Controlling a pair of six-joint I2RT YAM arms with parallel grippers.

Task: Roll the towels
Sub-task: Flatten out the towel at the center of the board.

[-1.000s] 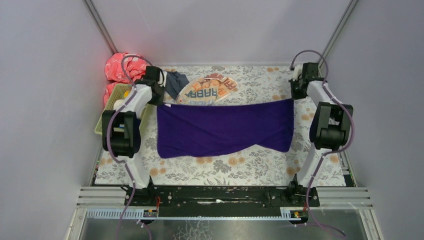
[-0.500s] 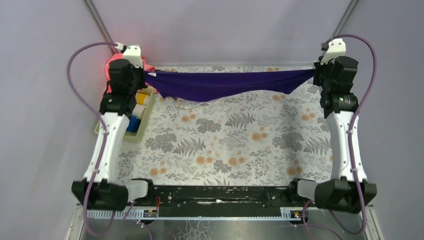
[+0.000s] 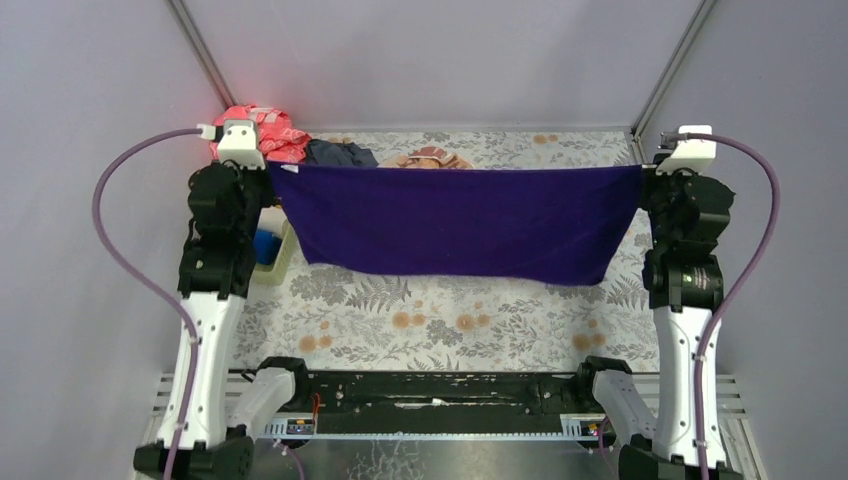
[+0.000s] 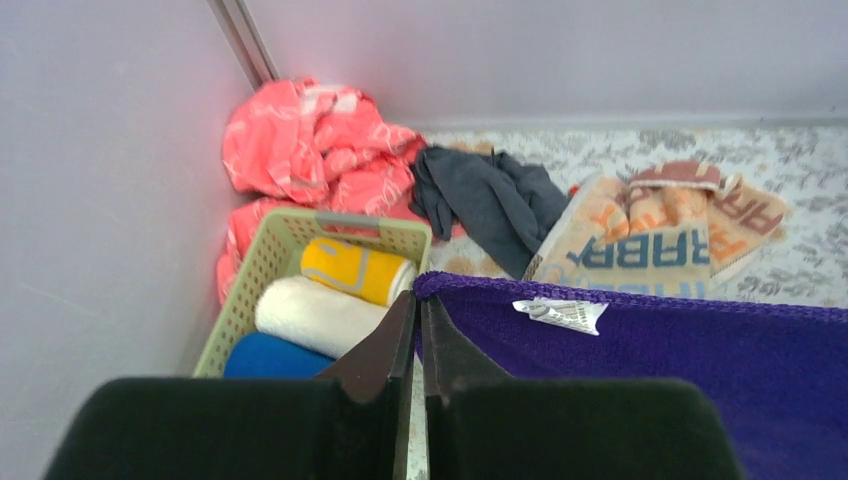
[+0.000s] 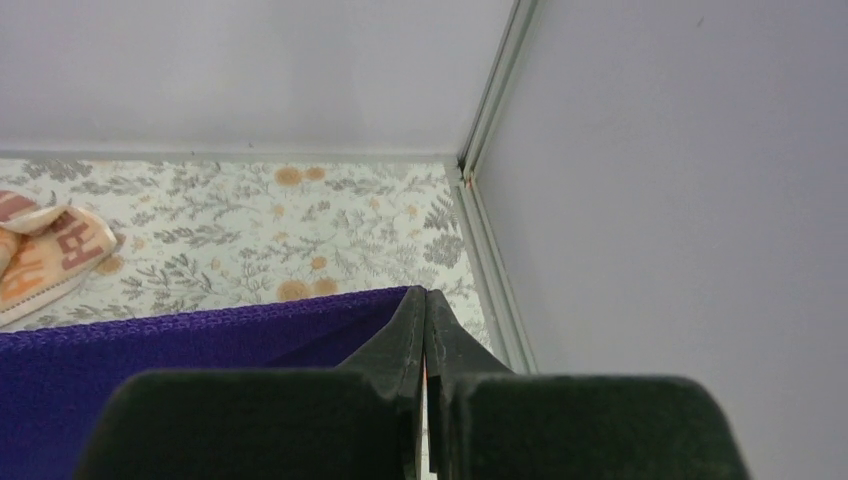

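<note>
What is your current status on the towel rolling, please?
Both shut: left gripper, right gripper, on top corners of purple towel. Towel hangs stretched between them. RABBIT towel, dark grey towel heaped beyond.

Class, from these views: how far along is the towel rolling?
Done: yellow, white and blue towel rolls sit in the green plastic basket. In hand: the purple towel hangs between left gripper and right gripper, each shut on a corner. Left: cream RABBIT-printed towel and dark grey cloth lie unrolled.

A taut purple cloth towel [image 3: 455, 220] walls off the far side. A pale green plastic basket [image 4: 250, 290] crowds my left; the floral-print covering [image 3: 450, 330] nearer me lies open.
</note>
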